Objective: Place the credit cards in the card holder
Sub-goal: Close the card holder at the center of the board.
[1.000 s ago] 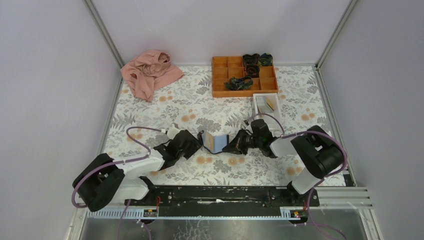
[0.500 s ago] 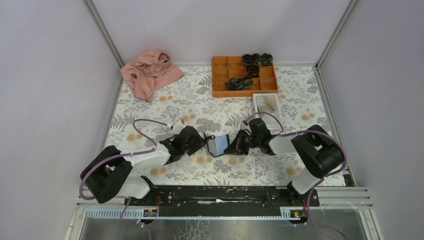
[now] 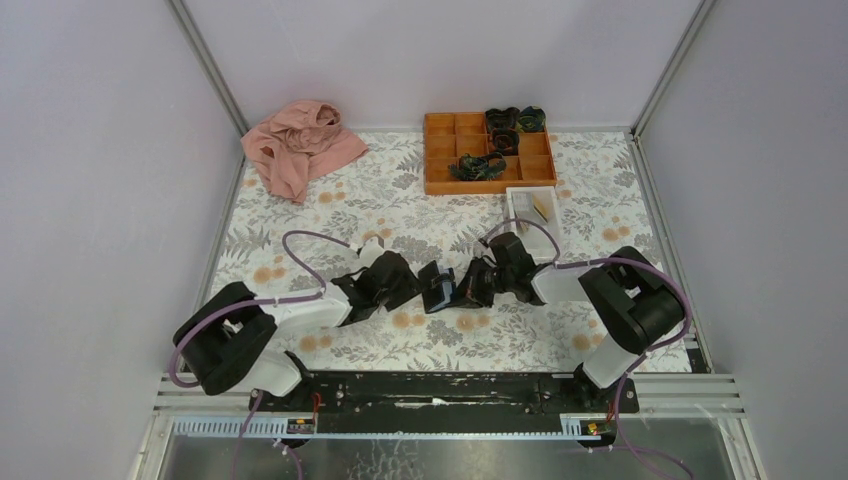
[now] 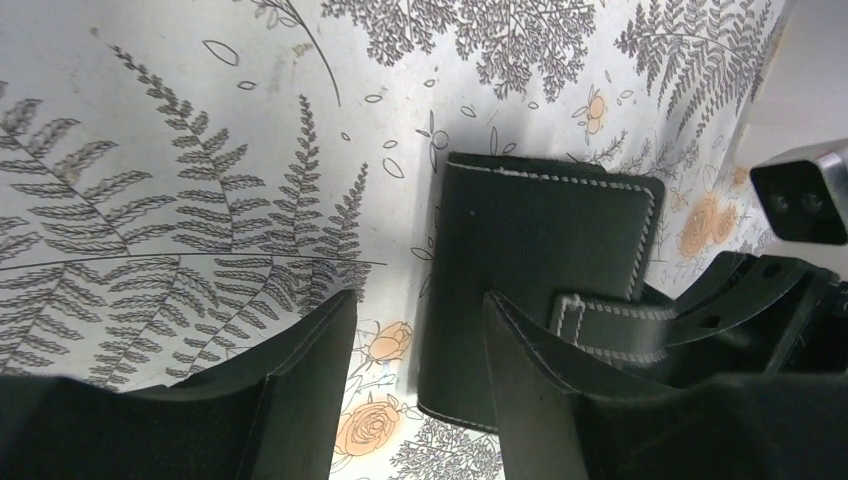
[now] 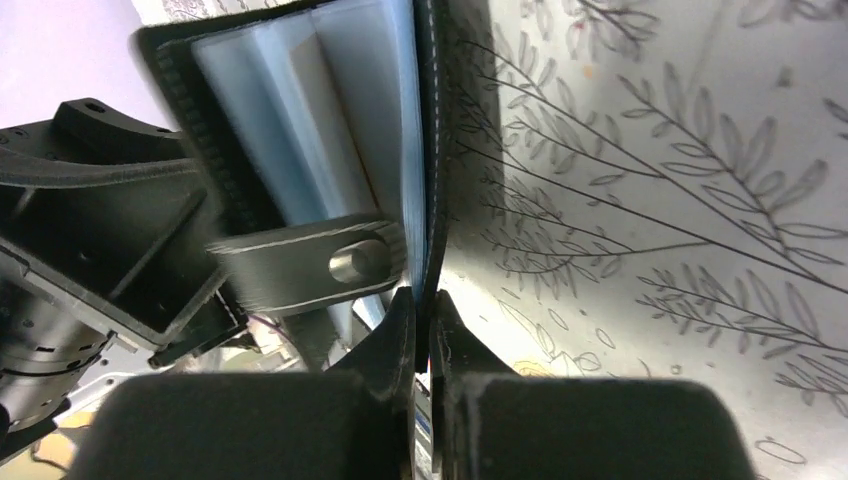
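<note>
Containers first: orange tray [image 3: 440, 152] at the back of the counter [image 3: 400, 205]. It has dark tangled items [image 3: 478, 166] in one lower compartment and more in the top-right ones; I can't tell what they are. The other compartments show bare orange.

White tray [image 3: 513, 205] sits just in front of it, near your right arm. One orange-yellow credit card [image 3: 541, 207] lies slanted inside; anything else in there is too small to read.

Card holder [image 3: 437, 286] is mid-counter, between your two claws, up on edge and nearly folded.
- Right wrist view: light-blue pocket panels [image 5: 335, 120] fan out between the black covers, and a strap [image 5: 300, 268] with a metal snap crosses them. I can't tell whether a card is in a pocket.
- Left wrist view: plain black outer cover with pale stitching along the edge.

Right claw [image 5: 422, 298] is clenched on the holder's cover edge, fingers pinched tight on the leather. Left claw [image 4: 418, 300] is released, with the jaws apart and nothing between them; it sits just beside the holder's outer face.

Pink cloth [image 3: 300, 145] is bunched at the back left corner, well apart from all this.
</note>
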Motion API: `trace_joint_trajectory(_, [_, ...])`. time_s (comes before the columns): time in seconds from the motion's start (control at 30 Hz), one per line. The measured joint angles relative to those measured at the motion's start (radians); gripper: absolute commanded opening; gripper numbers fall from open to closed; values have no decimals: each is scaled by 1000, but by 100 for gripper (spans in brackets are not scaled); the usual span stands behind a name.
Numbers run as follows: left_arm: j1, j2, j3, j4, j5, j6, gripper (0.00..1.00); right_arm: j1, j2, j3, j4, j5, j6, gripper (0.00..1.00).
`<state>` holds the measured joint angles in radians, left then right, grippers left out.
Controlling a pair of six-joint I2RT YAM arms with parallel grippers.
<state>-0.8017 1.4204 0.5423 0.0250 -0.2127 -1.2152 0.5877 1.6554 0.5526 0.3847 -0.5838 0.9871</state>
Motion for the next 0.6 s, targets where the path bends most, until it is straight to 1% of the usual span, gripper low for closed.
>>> trace_joint_trajectory(0.27, [-10, 14, 2, 25, 16, 3, 56, 75, -5, 168, -228, 103, -159, 0])
trace_joint_trajectory(0.6, [-13, 1, -19, 44, 19, -6, 56, 147, -11, 358, -544, 271, -365, 0])
